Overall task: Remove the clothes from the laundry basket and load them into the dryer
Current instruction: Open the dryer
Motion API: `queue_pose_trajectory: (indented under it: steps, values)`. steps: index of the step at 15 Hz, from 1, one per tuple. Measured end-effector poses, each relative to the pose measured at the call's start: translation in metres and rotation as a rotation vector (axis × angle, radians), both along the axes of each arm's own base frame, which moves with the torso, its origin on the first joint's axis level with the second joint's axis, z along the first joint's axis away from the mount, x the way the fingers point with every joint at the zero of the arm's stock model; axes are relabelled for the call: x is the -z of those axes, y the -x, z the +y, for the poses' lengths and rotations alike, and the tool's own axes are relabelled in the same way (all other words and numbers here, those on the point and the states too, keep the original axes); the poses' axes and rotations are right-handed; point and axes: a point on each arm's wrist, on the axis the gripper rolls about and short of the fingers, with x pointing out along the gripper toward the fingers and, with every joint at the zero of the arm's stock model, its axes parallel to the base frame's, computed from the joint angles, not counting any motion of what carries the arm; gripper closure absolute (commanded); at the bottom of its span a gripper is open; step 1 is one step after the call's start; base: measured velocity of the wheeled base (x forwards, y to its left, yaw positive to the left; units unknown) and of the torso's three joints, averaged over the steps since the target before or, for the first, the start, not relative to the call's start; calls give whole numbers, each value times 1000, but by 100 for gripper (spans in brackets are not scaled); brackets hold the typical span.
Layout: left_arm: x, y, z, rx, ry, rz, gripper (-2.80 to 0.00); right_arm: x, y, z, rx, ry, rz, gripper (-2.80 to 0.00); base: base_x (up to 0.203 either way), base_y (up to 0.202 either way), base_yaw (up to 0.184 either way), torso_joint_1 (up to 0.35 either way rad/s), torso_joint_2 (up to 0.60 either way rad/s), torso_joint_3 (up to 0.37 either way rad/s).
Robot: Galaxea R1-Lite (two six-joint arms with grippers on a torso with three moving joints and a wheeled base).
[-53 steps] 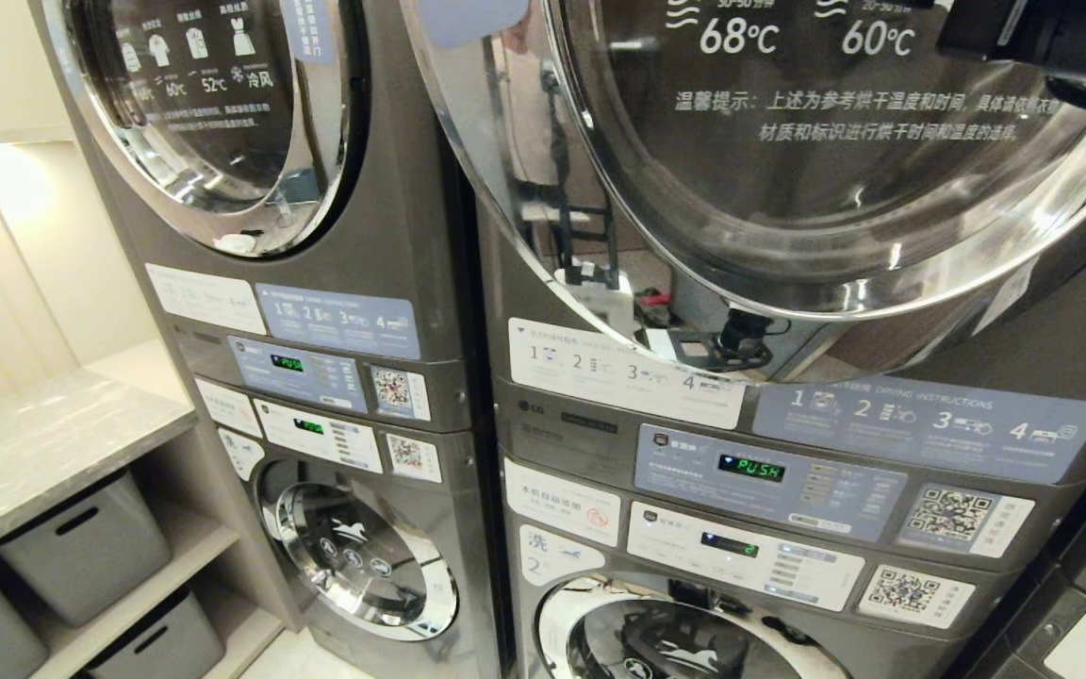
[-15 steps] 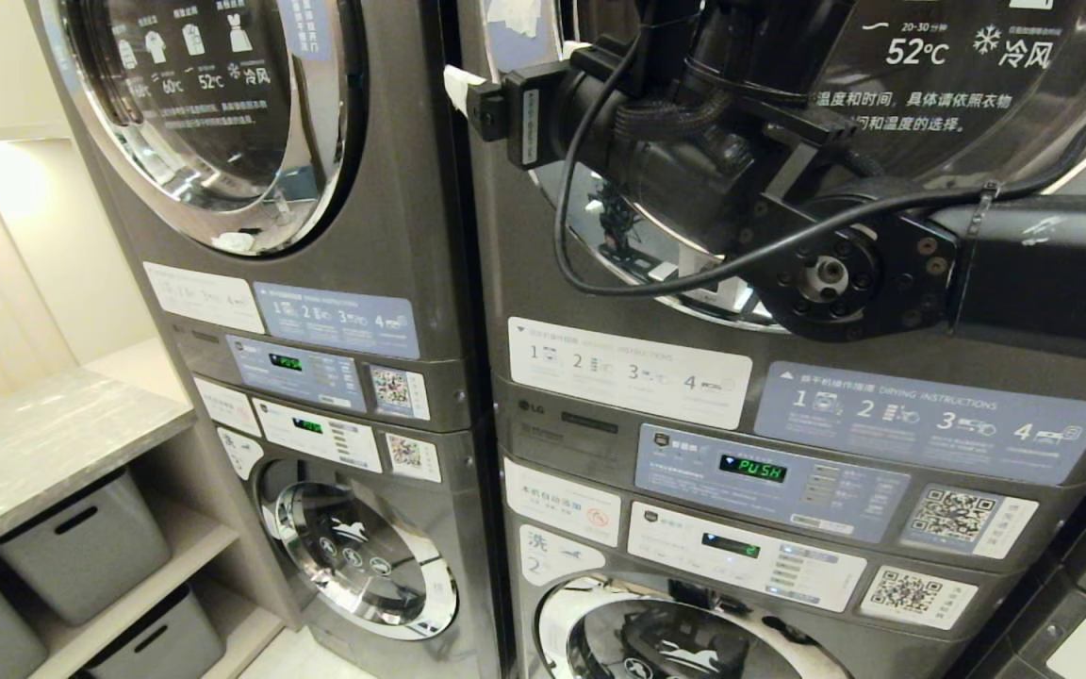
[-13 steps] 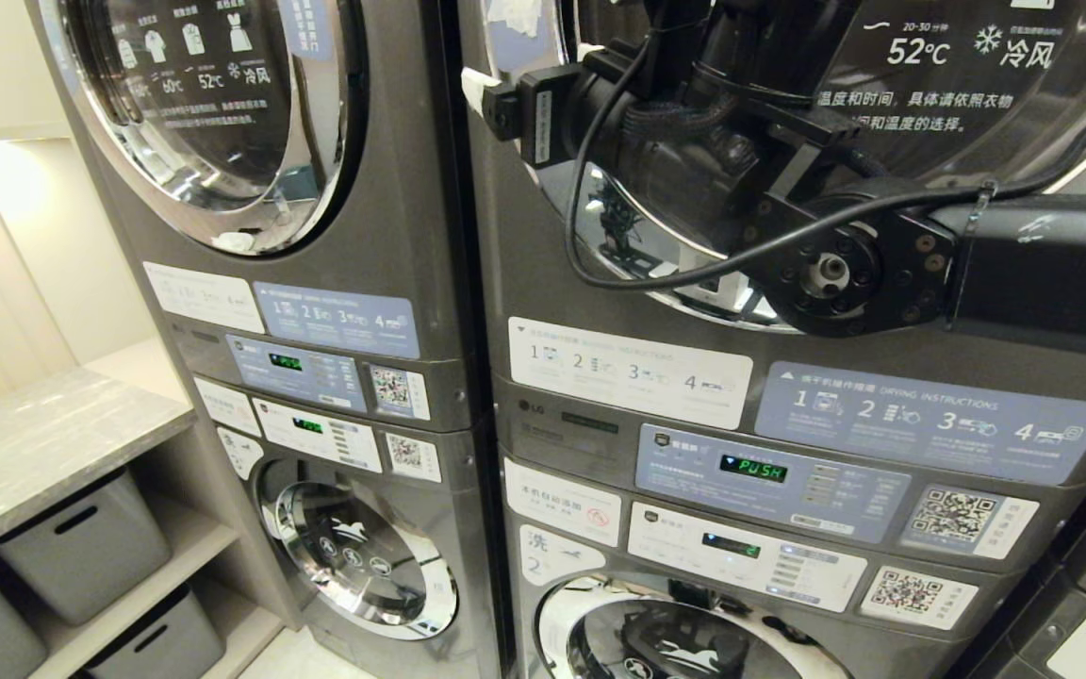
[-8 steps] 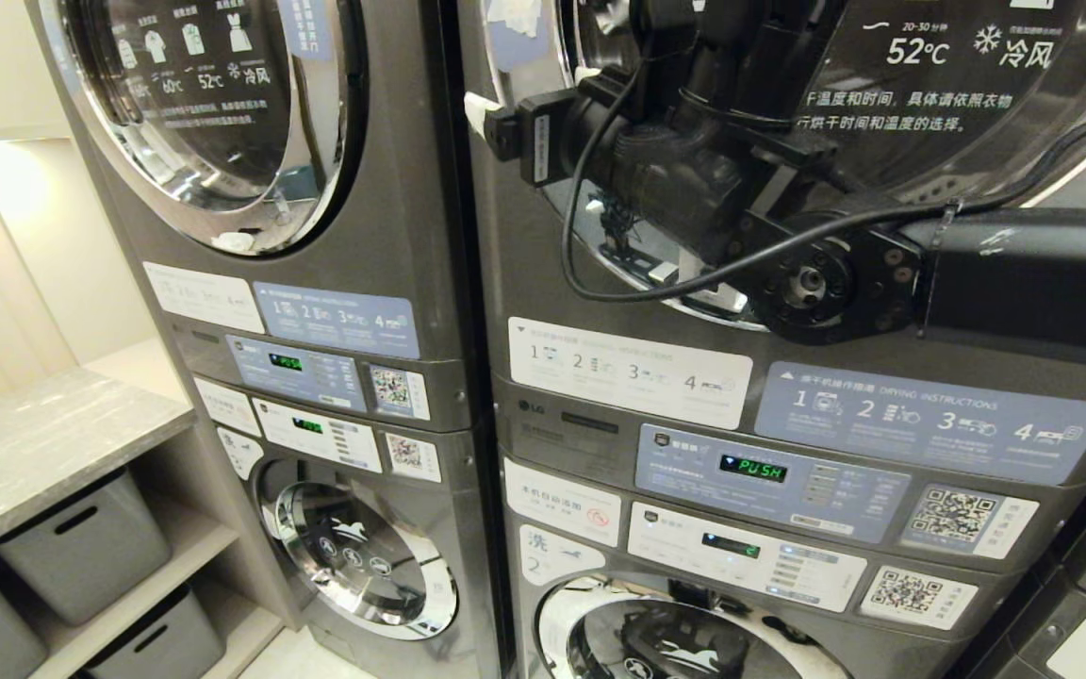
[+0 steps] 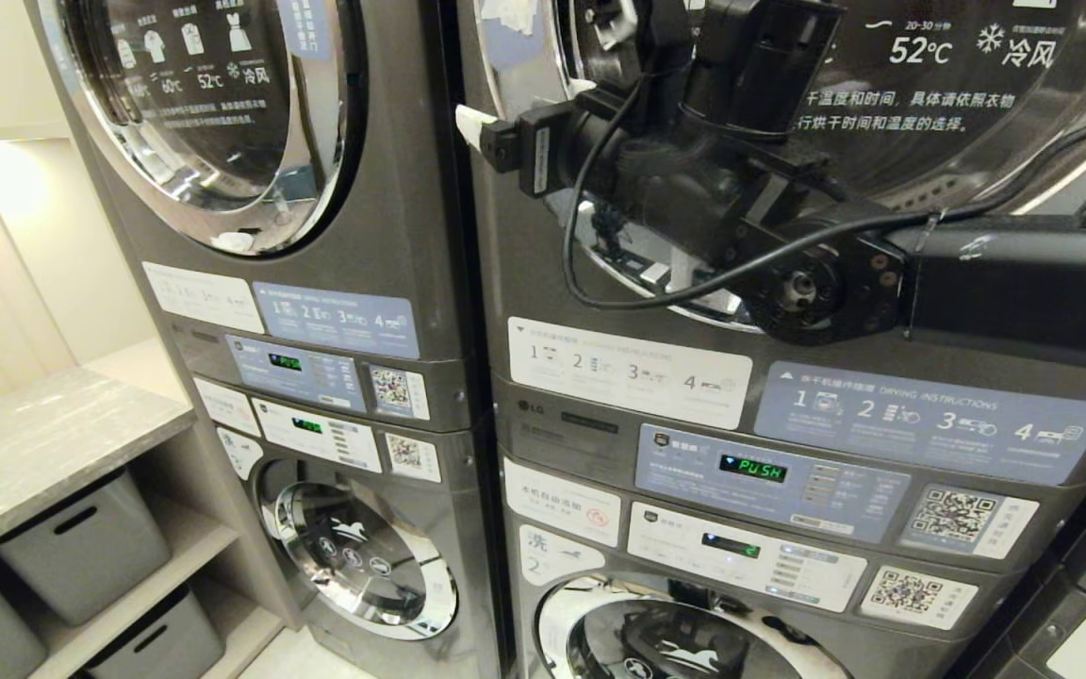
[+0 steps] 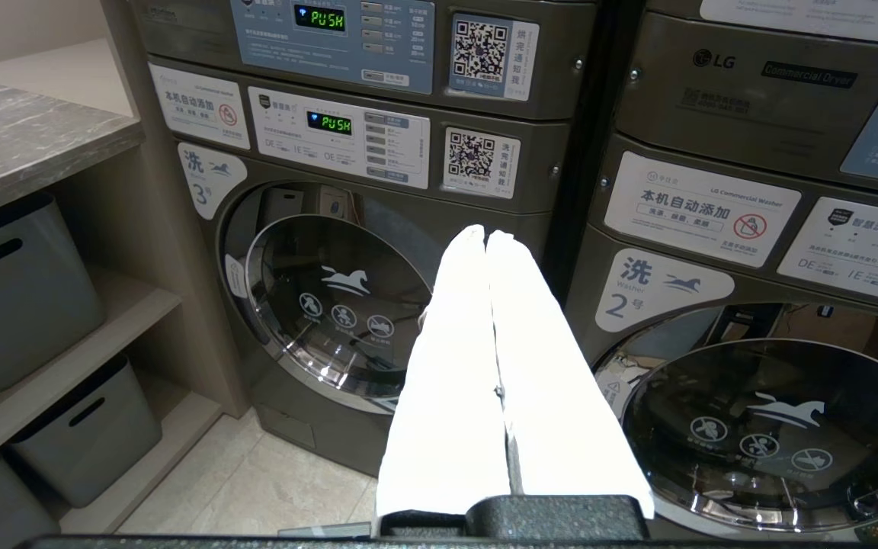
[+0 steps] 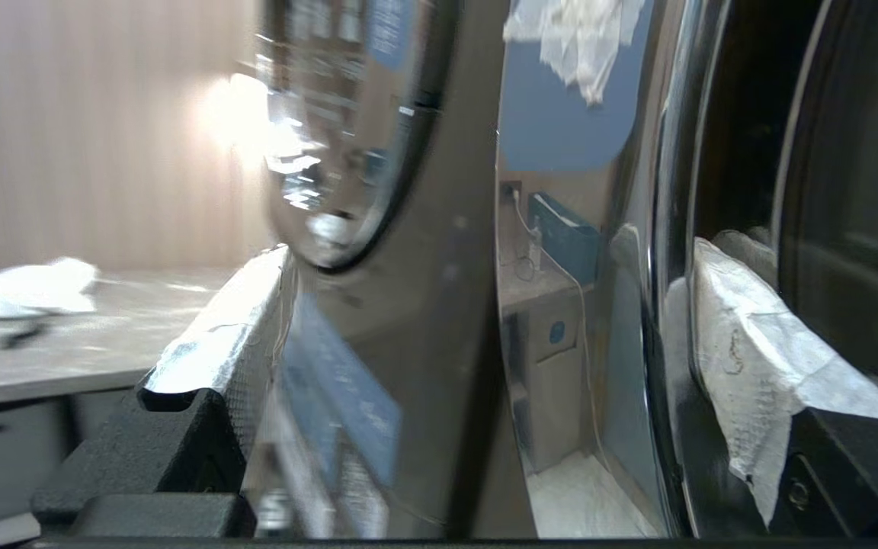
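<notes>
Presently: dryer door (image 5: pixel 882 113), heavy, rigid, slippery chrome; right hand (image 7: pixel 469 335) spread wide, straddling its nine-o'clock rim; left hand (image 6: pixel 487 236) pinched together, empty.

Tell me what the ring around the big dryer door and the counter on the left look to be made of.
The door ring looks like polished chrome or steel: it mirrors the room sharply. The counter looks like grey stone or a stone-patterned laminate, going by its pale veins and matte surface; the view cannot settle which.
</notes>
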Motion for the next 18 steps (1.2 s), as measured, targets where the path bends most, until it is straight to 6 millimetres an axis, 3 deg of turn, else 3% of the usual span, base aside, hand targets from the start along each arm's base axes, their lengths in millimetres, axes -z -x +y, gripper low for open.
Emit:
queue_pose_trajectory:
  steps: [9,13,18]
  values:
    - [0,0,0,0,0,0,0,-46,38,-27,-165,-35,-45,-280,0,0,0,0,0,0]
    - [0,0,0,0,0,0,0,-50,61,-43,-225,2,0,-280,0,0,0,0,0,0]
    - [0,0,0,0,1,0,0,-49,58,-43,-154,-9,3,-280,0,0,0,0,0,0]
